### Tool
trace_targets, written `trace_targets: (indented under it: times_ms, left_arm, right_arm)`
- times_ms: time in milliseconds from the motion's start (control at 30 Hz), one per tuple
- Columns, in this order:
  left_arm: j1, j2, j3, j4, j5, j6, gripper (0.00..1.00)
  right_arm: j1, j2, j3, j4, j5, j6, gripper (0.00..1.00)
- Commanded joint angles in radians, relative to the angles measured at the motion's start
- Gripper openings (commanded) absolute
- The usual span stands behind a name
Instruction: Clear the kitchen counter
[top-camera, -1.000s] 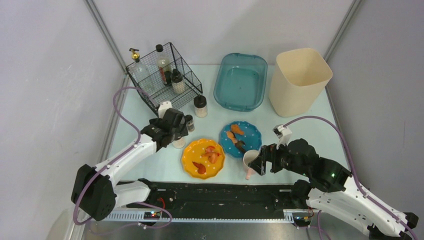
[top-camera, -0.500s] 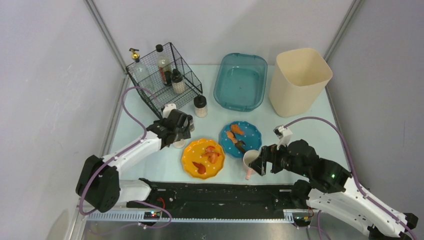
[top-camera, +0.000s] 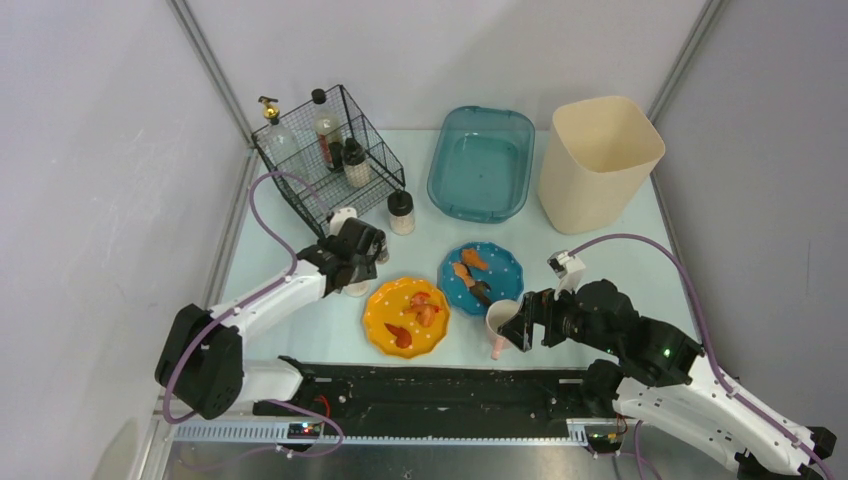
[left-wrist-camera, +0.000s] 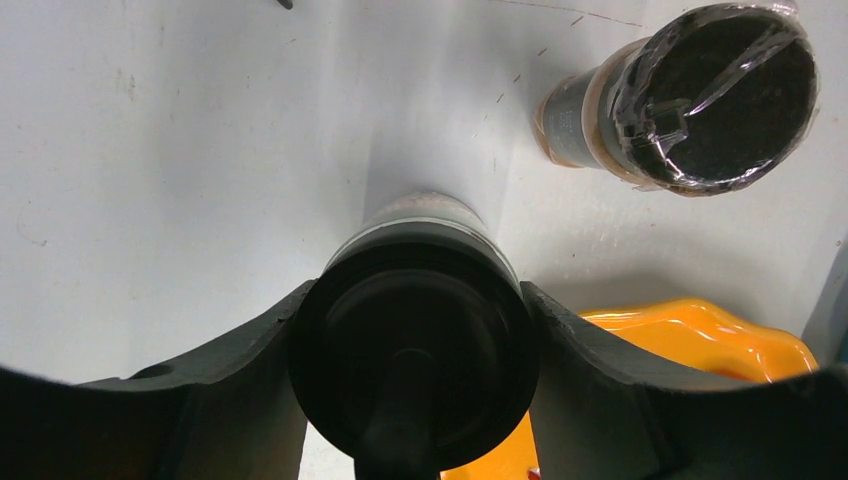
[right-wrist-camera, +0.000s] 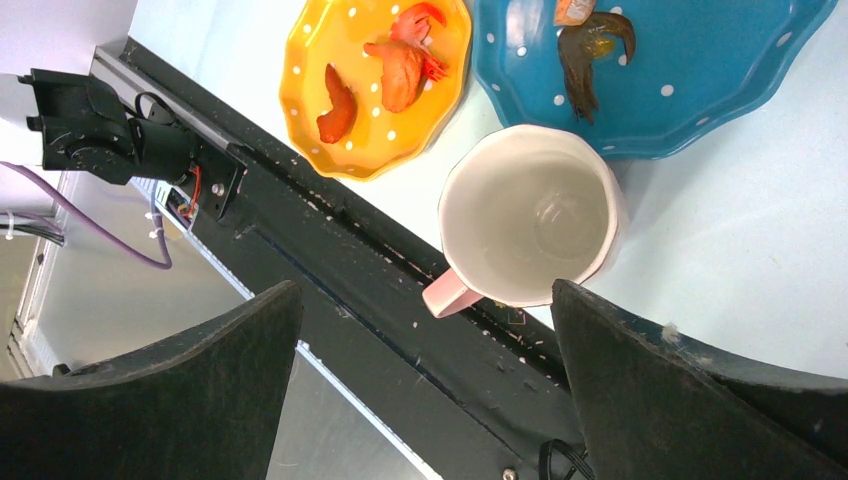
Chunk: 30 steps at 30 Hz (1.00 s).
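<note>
Can't read the label print on small jar, too blurred. Noting kitchen counter — pale mint-blue, smooth, matt, faintly scuffed — filling the middle between grey walls, behind black front rail. Logging left gripper clamped on black-capped bottle; right gripper spread wide near white mug, not touching.

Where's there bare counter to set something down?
Bare counter lies between beige bin and right arm, right of the blue plate. A narrower strip runs between teal tub and plate. Crowded around wire basket and left gripper holding a bottle.
</note>
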Motion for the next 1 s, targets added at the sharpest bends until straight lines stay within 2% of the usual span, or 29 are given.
trace_targets:
  times_ms: [0,100,467,667,967]
  left_arm:
    - [-0.005,-0.052,0.057,0.004,-0.013,0.031,0.06]
    - [-0.006,-0.097,0.100,-0.021,-0.005,0.043,0.00]
    - [-0.004,-0.176,0.332,-0.107,0.007,0.072,0.00]
    - [0.016,-0.080,0.522,-0.143,-0.038,0.110,0.00]
    - [0.131,0.060,0.724,-0.143,-0.127,0.141,0.00]
  right_arm:
    - [0.005,-0.002,-0.002,0.008,0.011,0.008,0.99]
    - [0.004,0.001,0.000,0.012,0.006,0.007,1.00]
    - [0.005,-0.014,0.000,0.033,0.001,0.006,0.99]
    - [0.006,-0.032,0.000,0.051,-0.043,0.008,0.99]
    - [0.006,-0.053,0.023,0.051,-0.067,0.001,1.00]
